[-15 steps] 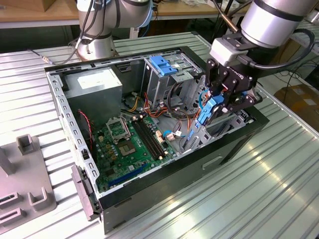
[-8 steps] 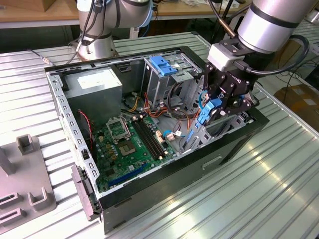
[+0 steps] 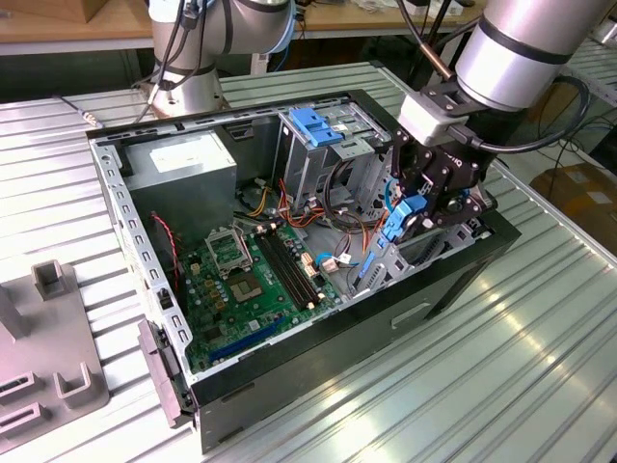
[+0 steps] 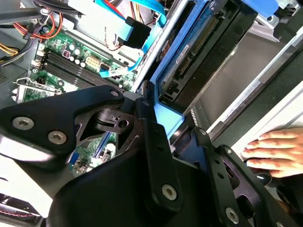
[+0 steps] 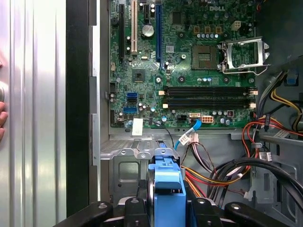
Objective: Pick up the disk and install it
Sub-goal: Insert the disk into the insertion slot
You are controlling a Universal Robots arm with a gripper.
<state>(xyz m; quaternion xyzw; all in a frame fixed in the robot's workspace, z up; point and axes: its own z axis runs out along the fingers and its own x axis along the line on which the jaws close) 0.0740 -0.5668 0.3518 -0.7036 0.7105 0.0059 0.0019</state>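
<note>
Metal table (image 3: 540, 367), one open case (image 3: 125, 207); fingers (image 4: 151, 142) clamp one disk (image 4: 203, 47).

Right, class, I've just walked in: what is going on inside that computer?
A robot arm has its tool shut on the disk, gripping one end of its blue carrier. The disk stands on edge, partly down inside the open case, in the bay beside the motherboard, at the exterior view's right. Whether it is fully seated cannot be told. A person's hand rests just outside the case, clear of the disk.
</note>
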